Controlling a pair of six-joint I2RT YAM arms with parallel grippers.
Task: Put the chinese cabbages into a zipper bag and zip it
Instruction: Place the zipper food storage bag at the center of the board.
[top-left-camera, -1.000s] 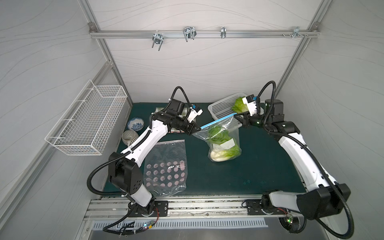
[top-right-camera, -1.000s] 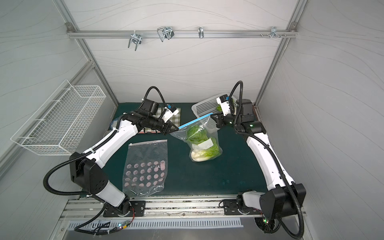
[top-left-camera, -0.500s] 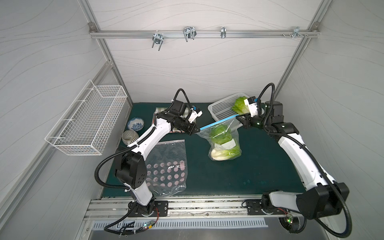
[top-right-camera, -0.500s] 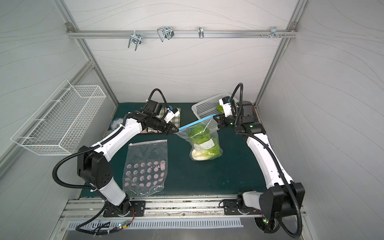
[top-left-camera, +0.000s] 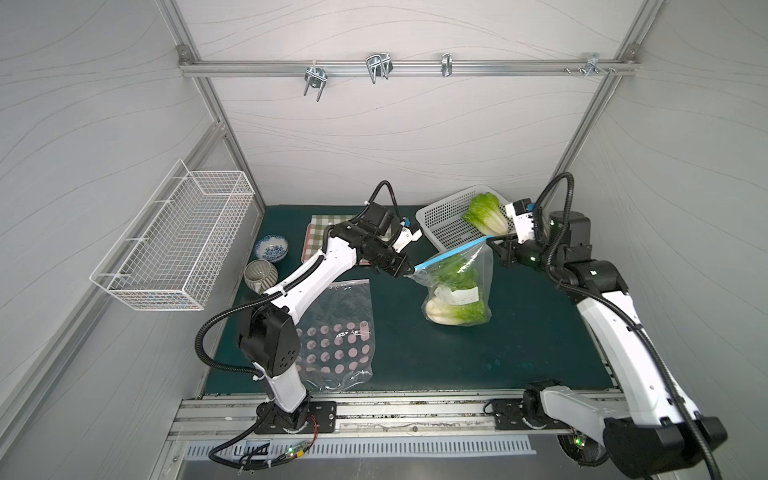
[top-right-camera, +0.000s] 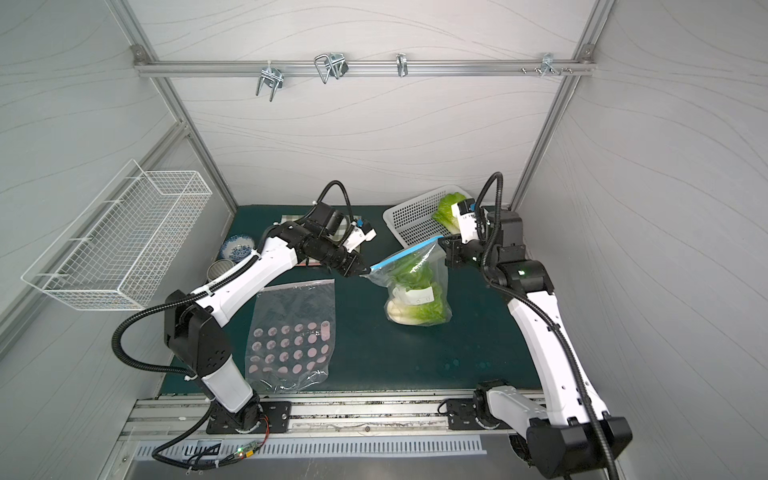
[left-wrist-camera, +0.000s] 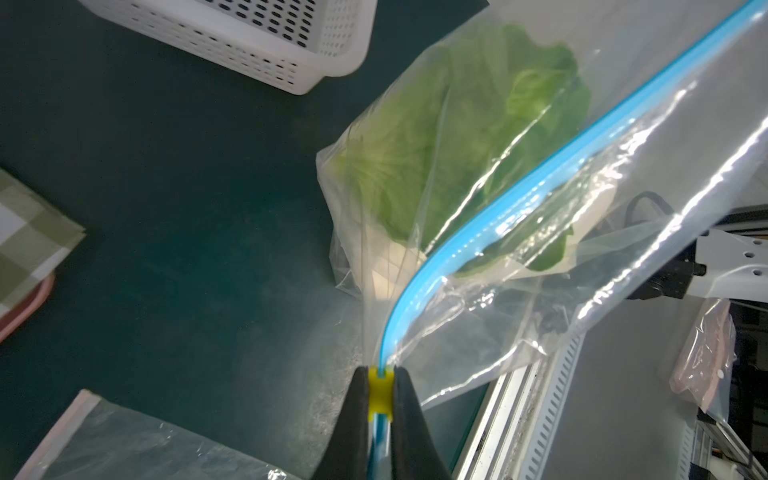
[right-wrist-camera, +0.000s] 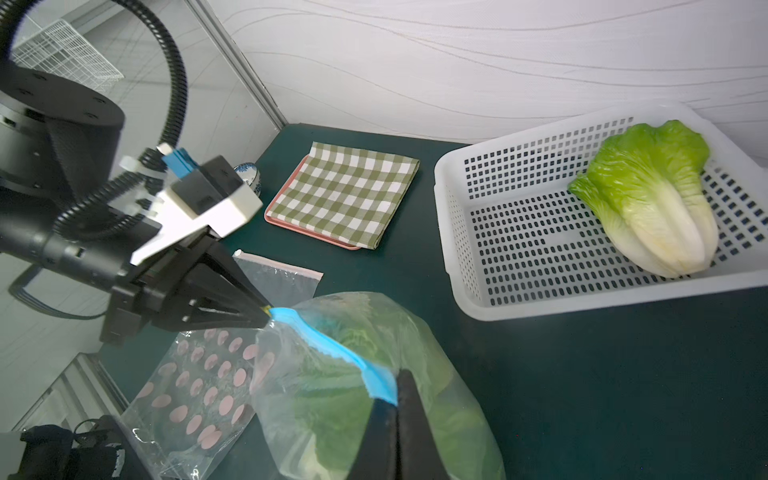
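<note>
Two chinese cabbages (top-left-camera: 455, 309) sit inside the zipper bag (top-left-camera: 461, 270) resting on the desk (top-left-camera: 415, 353); a third cabbage (top-left-camera: 486, 214) lies in the white basket (top-left-camera: 446, 232) at the bag's 12 o'clock. The left gripper (left-wrist-camera: 380, 376) — jaws narrow — pinches the yellow slider (left-wrist-camera: 379, 390) at 10 o'clock; the right gripper (right-wrist-camera: 395, 409), jaws shut, clamps the far end of the blue zip (right-wrist-camera: 332, 349) at 1 o'clock.

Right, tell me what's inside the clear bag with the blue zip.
Cabbages show through the bag: green leaves, a white base near the bottom. Crumpled plastic and overlapping leaves hide how many heads there are. Another cabbage lies outside, in the basket.
</note>
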